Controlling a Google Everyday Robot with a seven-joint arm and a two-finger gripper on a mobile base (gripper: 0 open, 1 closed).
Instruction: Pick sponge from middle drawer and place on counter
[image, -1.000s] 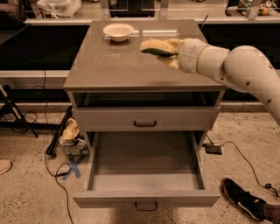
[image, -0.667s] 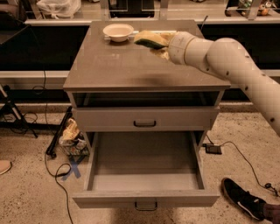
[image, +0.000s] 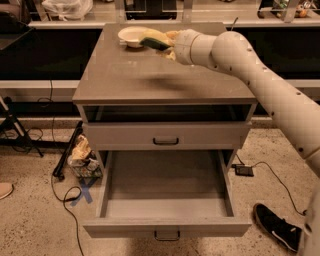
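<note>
My gripper (image: 161, 42) is over the far part of the counter (image: 150, 75), just right of a cream bowl (image: 131, 36). It is opening around the sponge (image: 154, 40), whose dark green face and pale yellow foam show at the fingertips. The sponge is above the slab and partly overlaps the bowl's right rim in this view. The middle drawer (image: 165, 192) is pulled wide open below, its flat grey floor bare. The upper drawer front (image: 166, 136) is closed.
My white arm (image: 260, 75) reaches in from the right across the counter. A dark shoe (image: 277, 227) lies on the floor at lower right. Cables and a crumpled bag (image: 82, 155) lie left of the cabinet. Benches stand behind.
The gripper has carried the sponge leftward and farther back over the counter, from the right side to the edge of the bowl.
</note>
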